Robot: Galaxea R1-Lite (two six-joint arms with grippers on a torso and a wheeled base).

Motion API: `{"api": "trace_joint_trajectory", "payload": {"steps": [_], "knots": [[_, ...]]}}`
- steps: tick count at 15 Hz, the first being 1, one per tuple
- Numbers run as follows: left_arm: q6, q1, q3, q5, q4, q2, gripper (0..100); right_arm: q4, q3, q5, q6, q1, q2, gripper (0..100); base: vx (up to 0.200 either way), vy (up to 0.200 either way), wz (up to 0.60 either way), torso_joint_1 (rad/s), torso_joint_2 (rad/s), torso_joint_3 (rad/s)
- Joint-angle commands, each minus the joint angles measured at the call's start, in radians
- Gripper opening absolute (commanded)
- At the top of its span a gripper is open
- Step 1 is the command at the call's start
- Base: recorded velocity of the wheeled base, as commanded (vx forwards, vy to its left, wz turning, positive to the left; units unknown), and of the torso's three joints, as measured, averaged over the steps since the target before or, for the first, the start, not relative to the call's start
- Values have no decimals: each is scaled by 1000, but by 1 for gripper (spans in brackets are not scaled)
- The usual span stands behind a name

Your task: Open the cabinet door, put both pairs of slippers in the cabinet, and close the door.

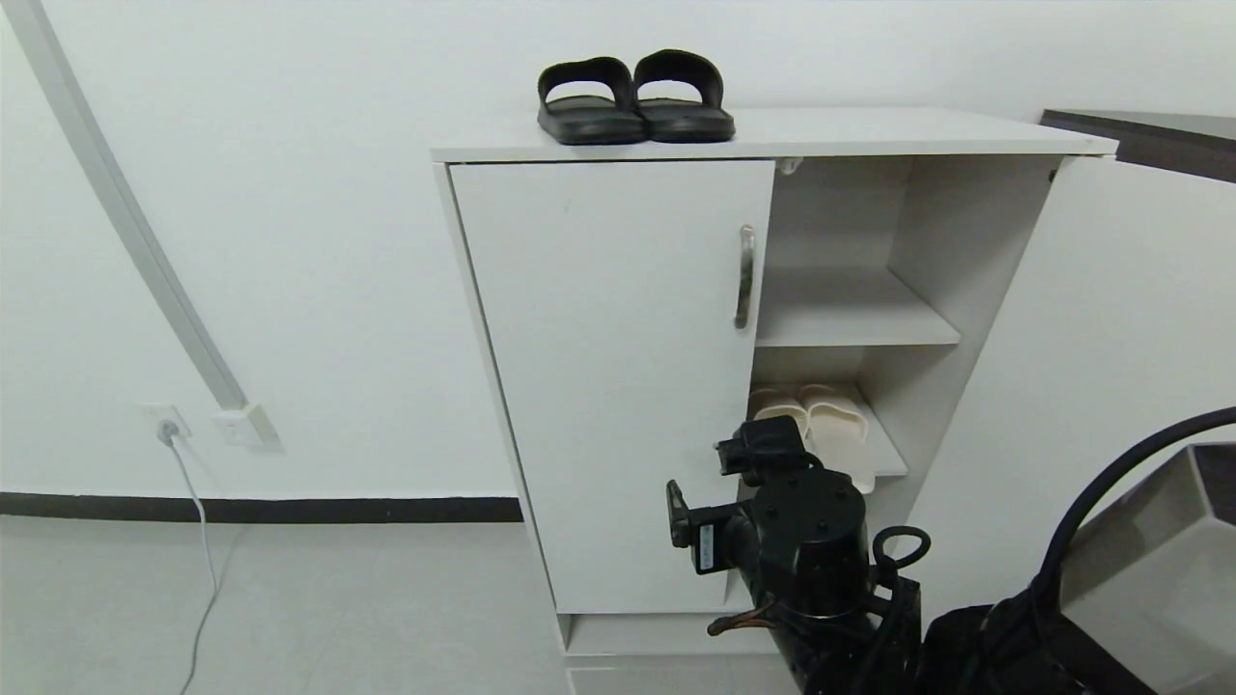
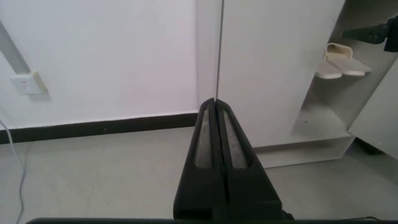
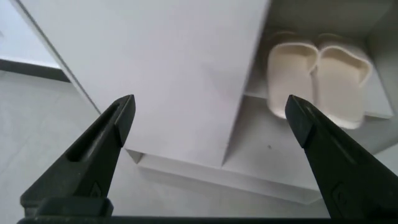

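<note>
The wide-open right end effector [image 3: 209, 102] should be drawn clear of the beige slippers [image 3: 317, 78], then raised to the black slippers [image 1: 634, 97].

You've got a smooth, matt white cabinet [image 1: 608, 386] with a shiny metal handle [image 1: 744, 277]; black slippers [image 1: 634, 101] at twelve o'clock look matt rubber, cream slippers [image 1: 821, 425] smooth foam.

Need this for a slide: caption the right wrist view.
Open right gripper facing cream slippers on a cabinet shelf.
</note>
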Motion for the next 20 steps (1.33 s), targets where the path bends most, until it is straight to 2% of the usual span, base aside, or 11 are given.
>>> {"api": "trace_joint_trajectory", "payload": {"steps": [1,6,20], "knots": [[0,0,0,0,0,1,0,-1,0,0,0,1,5,100,0,200,0,2,2,2],[-2,0,0,0,0,1,0,-60,31,11,-27,-13,5,100,0,40,0,0,0,0],[-2,0,0,0,0,1,0,-65,43,15,-50,-18,19,100,0,0,0,0,0,0]]}}
